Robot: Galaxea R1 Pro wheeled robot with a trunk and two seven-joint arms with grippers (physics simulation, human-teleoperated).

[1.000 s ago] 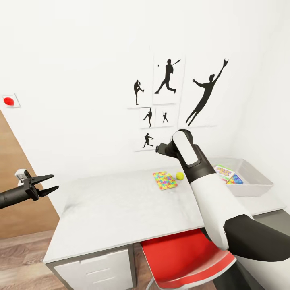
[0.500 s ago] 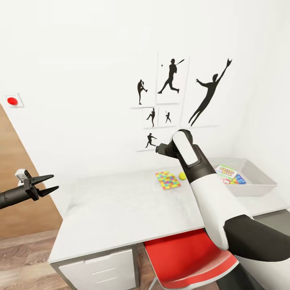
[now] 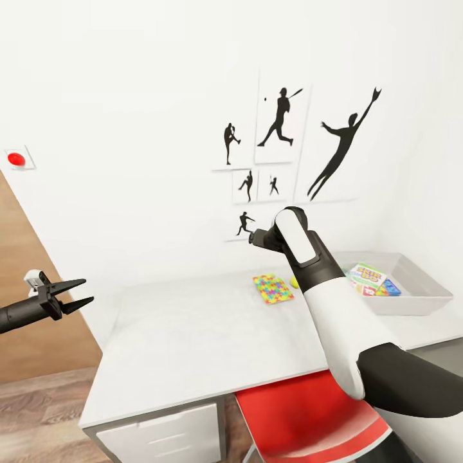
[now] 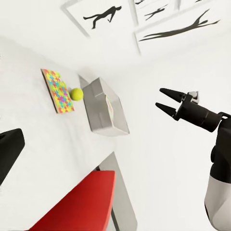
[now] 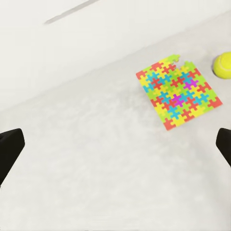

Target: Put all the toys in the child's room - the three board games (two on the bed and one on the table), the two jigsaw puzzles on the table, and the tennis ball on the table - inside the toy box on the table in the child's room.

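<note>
A: Report surface and room.

B: Light grey tabletop (image 3: 193, 341) against a white wall carrying black sports silhouettes (image 3: 283, 116); red wall button (image 3: 15, 159) far left; wood-plank floor (image 3: 38, 411) below; red chair (image 3: 302, 418) tucked under the near edge.

A: Task items?

B: Jigsaw puzzle (image 3: 272, 288) lies flat near the back edge, tennis ball (image 4: 76, 94) just beside it. Toy box (image 3: 411, 289) stands at the right end and holds colourful board games (image 3: 373, 280).

A: Clearance and fingers?

B: Left and centre of the tabletop are bare. Left gripper (image 3: 76, 293) hangs beyond the left edge, fingers spread, empty. Right gripper (image 4: 166, 99) is raised over the tabletop, fingers parted, holding nothing.
</note>
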